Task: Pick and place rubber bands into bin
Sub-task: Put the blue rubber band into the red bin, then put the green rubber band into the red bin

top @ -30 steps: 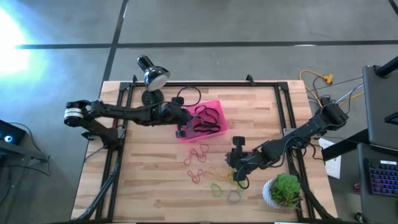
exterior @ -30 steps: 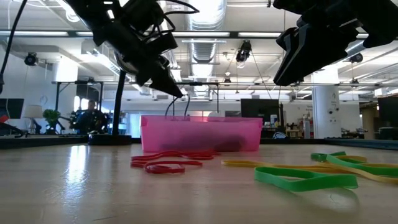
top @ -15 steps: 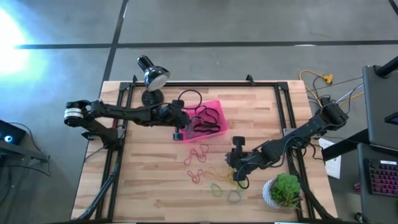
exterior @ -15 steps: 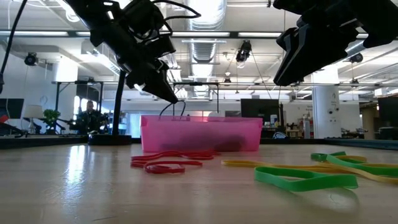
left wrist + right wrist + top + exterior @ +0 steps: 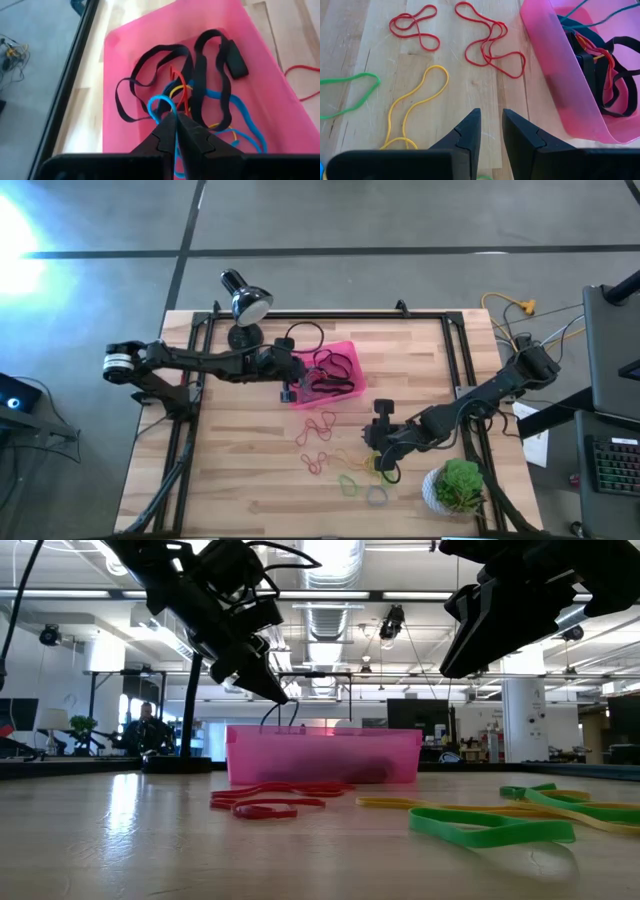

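The pink bin (image 5: 345, 350) stands on the table's far middle, with black rubber bands (image 5: 200, 65) and some coloured ones lying in it. My left gripper (image 5: 288, 387) hangs over the bin's left end, shut on a blue rubber band (image 5: 235, 107). Loose rubber bands lie flat on the wood nearer the front: red (image 5: 318, 426), yellow (image 5: 420, 100) and green (image 5: 350, 483). My right gripper (image 5: 491, 117) hovers open above them, right of the red ones, with nothing between its fingers. My left gripper pinches the blue band between its two shut fingertips; a small loop of the band (image 5: 161, 102) sticks out just past them. The fingers slant down from the table's left. Two thin strands (image 5: 270, 718) hang slack from the tips into the bin.
A black desk lamp (image 5: 245, 305) stands at the far left of the table, close behind the left arm. A green plant in a white pot (image 5: 455, 485) sits at the near right corner. Black rails run along the table's edges. Bare wood lies at the near left.
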Motion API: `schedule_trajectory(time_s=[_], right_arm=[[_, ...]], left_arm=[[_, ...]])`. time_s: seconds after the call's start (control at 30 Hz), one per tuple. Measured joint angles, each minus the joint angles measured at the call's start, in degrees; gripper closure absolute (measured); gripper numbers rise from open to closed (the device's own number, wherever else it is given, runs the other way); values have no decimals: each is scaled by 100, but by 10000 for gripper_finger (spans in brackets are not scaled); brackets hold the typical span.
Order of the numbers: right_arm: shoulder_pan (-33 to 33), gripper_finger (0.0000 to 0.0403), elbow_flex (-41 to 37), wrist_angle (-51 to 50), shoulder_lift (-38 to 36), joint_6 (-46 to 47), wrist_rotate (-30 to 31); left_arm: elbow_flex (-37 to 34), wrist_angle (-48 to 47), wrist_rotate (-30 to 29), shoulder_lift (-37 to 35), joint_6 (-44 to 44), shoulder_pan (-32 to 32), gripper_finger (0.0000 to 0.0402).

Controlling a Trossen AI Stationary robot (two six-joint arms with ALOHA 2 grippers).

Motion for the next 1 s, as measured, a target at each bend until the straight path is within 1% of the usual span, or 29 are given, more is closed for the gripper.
schedule_trajectory(time_s=[0.07, 0.2, 0.37, 0.53, 0.6, 0.83, 0.93, 1.0], right_arm=[[0, 335, 0, 0, 0, 0, 2], [0, 335, 0, -2, 0, 0, 1], [0, 335, 0, -2, 0, 0, 2], [0, 335, -4, -2, 0, 0, 2], [0, 335, -10, -3, 0, 0, 1], [0, 335, -17, 0, 2, 0, 0], [0, 335, -20, 2, 2, 24, 2], [0, 335, -20, 4, 2, 51, 1]], left_arm=[[-2, 37, 4, 0, 36, -2, 402], [-18, 67, 43, 0, 560, -23, 402], [-44, 172, 80, 0, 489, -39, 402], [-50, 189, 102, 1, -22, -39, 396], [-50, 177, 103, 1, -10, -39, 381], [-63, 142, 103, 44, -6, -39, 305], [-61, 188, 107, 63, -40, -39, 288], [-63, 177, 122, 68, -222, -44, 282]])
